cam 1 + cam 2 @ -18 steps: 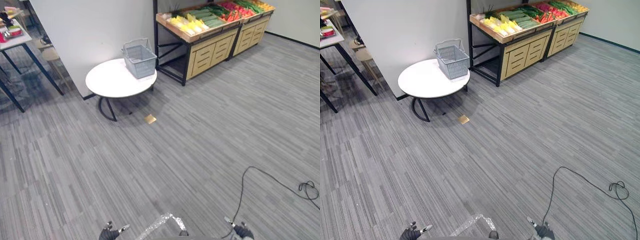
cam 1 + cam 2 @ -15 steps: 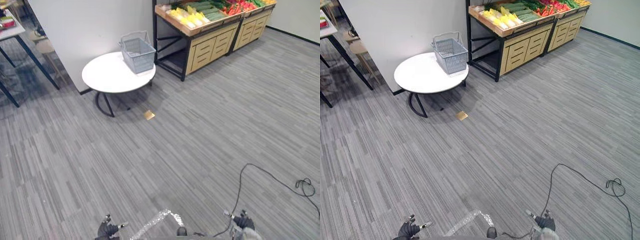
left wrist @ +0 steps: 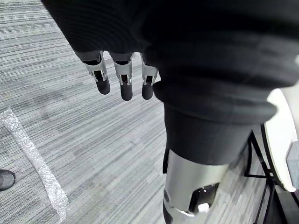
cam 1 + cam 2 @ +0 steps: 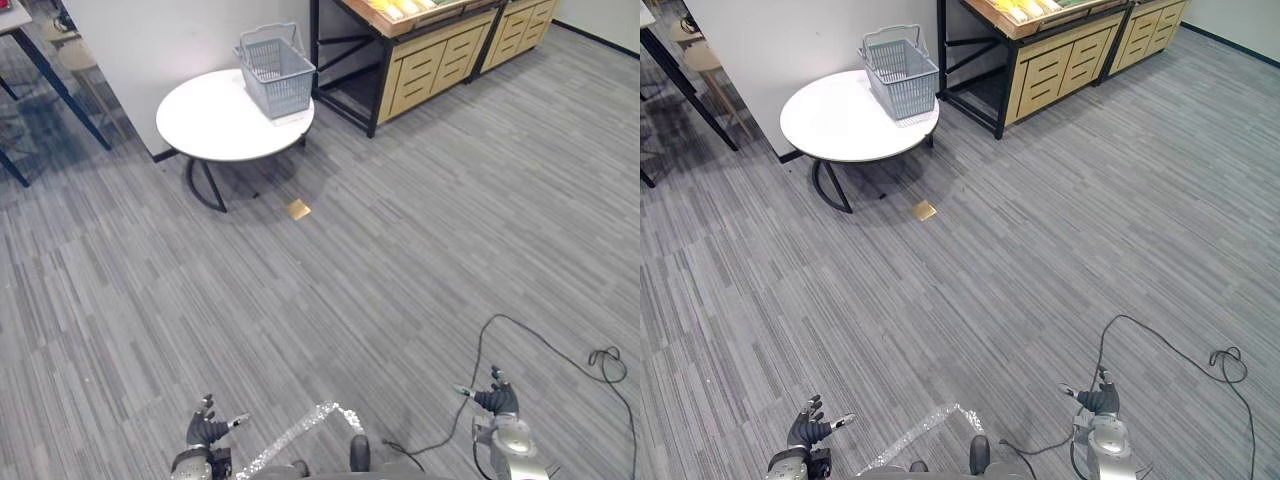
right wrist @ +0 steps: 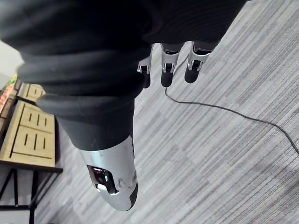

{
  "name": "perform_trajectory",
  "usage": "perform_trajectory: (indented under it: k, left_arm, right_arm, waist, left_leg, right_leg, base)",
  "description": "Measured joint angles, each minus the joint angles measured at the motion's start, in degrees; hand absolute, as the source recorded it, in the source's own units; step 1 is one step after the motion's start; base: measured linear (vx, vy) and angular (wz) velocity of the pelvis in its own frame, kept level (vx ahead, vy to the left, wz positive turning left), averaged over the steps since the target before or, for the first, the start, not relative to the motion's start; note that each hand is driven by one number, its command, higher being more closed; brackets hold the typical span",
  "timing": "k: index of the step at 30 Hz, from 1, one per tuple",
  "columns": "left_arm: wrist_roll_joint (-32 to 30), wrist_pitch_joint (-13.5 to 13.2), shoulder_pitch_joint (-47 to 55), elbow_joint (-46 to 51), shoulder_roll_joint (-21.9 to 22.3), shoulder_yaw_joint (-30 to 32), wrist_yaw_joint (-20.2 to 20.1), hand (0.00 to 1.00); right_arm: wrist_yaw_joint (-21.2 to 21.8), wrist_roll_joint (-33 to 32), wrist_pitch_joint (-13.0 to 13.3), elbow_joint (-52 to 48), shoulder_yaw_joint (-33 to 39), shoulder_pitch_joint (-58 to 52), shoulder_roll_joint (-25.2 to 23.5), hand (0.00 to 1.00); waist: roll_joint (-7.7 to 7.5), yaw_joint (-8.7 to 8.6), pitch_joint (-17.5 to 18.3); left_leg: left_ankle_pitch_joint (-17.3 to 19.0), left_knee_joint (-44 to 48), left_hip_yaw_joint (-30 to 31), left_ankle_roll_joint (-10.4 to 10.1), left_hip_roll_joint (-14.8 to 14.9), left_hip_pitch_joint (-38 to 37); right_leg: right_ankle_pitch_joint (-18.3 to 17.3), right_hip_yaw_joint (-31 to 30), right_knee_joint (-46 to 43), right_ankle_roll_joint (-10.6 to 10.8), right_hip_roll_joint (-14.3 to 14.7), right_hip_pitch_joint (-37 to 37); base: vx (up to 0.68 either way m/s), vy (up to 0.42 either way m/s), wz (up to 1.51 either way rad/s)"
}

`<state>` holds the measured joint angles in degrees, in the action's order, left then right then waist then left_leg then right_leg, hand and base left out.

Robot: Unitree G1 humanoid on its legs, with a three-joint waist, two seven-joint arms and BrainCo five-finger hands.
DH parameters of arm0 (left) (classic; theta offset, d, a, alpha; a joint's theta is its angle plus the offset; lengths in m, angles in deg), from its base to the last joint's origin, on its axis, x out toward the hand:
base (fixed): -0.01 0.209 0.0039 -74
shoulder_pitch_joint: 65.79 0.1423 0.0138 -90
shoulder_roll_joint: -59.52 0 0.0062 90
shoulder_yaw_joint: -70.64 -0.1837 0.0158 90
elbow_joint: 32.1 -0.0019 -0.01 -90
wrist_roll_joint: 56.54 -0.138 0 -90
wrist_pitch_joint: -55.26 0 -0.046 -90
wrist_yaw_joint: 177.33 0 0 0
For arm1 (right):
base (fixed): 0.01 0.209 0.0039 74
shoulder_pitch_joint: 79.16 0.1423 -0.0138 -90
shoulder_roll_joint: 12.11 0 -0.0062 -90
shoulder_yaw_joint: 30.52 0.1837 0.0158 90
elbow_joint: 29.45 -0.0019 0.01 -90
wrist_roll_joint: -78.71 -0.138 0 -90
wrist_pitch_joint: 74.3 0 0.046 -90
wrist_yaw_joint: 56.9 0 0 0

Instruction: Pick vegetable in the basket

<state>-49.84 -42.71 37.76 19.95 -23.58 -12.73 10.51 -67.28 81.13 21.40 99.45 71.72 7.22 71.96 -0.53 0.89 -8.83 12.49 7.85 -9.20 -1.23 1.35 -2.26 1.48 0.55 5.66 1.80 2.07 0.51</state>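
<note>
A grey wire basket [image 4: 277, 72] stands empty, as far as I can see, at the far edge of a round white table [image 4: 215, 125]. Behind it to the right is a wooden produce stand [image 4: 430, 55] with yellow vegetables [image 4: 400, 7] showing at its top edge. Both hands hang low, far from the table. My left hand [image 4: 205, 432] and my right hand [image 4: 497, 402] sit at the near edge of the floor. In the wrist views the left fingers [image 3: 122, 81] and the right fingers [image 5: 168, 70] hang straight and hold nothing.
A wide stretch of grey striped carpet lies between me and the table. A small tan piece [image 4: 298, 208] lies on the floor near the table's legs. A strip of clear tape [image 4: 295, 442] is stuck to the floor close by. A white wall panel [image 4: 170, 35] stands behind the table.
The whole picture has shifted: the camera has tipped down, so table and stand sit higher in view. Both hands show further in from the near edge. Nothing on the table has moved.
</note>
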Motion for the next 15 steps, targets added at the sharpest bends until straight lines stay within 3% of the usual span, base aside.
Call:
perform_trajectory:
  k: [3,4,7,9,10,13,14,15]
  left_arm:
    - [0.48,-0.13,0.13,2.3,0.01,0.43,0.87,0.0]
    - [0.5,-0.14,0.13,3.41,0.01,0.44,1.1,0.0]
    - [0.5,-0.21,0.1,5.48,-0.02,0.38,1.16,0.0]
    - [0.48,-0.18,-0.06,5.5,-0.07,0.07,1.22,0.0]
    - [0.47,-0.05,-0.28,5.37,-0.47,-0.39,1.36,0.0]
    - [0.46,0.04,-0.56,5.01,-0.66,-0.57,2.35,0.0]
    - [0.46,0.13,-1.07,4.63,-0.65,-0.92,2.37,0.0]
    - [0.46,0.24,-2.39,3.93,-0.51,-1.79,2.44,0.0]
  right_arm:
    - [-0.8,0.0,-0.03,0.0,-0.68,0.6,0.27,0.0]
    - [-0.92,0.01,-0.05,-0.02,-1.13,1.33,0.27,0.0]
    - [-1.05,0.02,-0.45,-0.74,-1.69,0.72,0.13,0.0]
    - [-1.2,0.03,-1.01,-3.31,-2.11,0.32,-0.08,0.0]
    - [-1.23,0.05,-1.07,-4.55,-2.38,-0.62,-0.17,0.0]
    - [-1.45,0.05,-1.21,-5.8,-2.76,-0.97,-0.2,0.0]
    - [-1.68,0.04,-1.24,-6.24,-2.72,-0.9,-0.13,0.0]
    - [-1.88,0.03,-1.17,-6.82,-2.81,-0.59,0.36,0.0]
  waist:
    - [1.22,0.13,-0.42]
    - [1.78,-0.08,-0.8]
    - [1.27,-0.1,-1.19]
    - [1.25,-0.37,-2.41]
    - [0.89,-0.88,-3.2]
    - [0.47,-2.01,-3.58]
    - [0.82,-2.27,-3.86]
    - [2.14,-3.53,-4.75]
  left_leg:
    - [2.14,3.02,-1.68,0.42,0.9,1.74]
    - [2.82,4.14,-2.16,0.78,1.01,2.3]
    - [6.01,6.64,-2.29,1.46,0.11,1.58]
    - [8.47,7.13,-1.33,2.59,-0.25,-0.71]
    - [9.54,6.96,-0.53,2.74,-0.84,-2.83]
    - [11.07,5.23,2.25,2.19,-0.41,-6.87]
    - [11.07,4.51,3.04,2.19,0.08,-7.77]
    - [11.05,2.89,4.67,2.14,2.05,-9.92]
  right_leg:
    - [-2.4,-0.49,-3.47,-0.12,0.33,-2.59]
    - [-5.64,-0.36,-10.36,0.46,0.21,-6.02]
    - [-13.5,1.42,-27.75,2.67,-1.41,-12.37]
    - [-14.73,6.29,-44.86,2.26,-3.91,-18.65]
    - [-16.99,9.05,-52.34,1.23,-5.95,-21.95]
    - [-18.37,11.36,-48.44,1.54,-6.95,-28.3]
    - [-17.84,11.38,-46.18,1.94,-6.65,-29.53]
    - [-14.52,12.05,-39.57,1.68,-5.29,-31.53]
  base:
    - [0.05,0.028,-0.3]
    - [0.1,0.045,-0.15]
    - [0.14,0.059,-0.01]
    - [0.19,0.064,0.1]
    - [0.24,0.05,0.22]
    - [0.41,0.015,0.44]
    - [0.49,-0.066,0.67]
    - [0.55,-0.089,0.71]
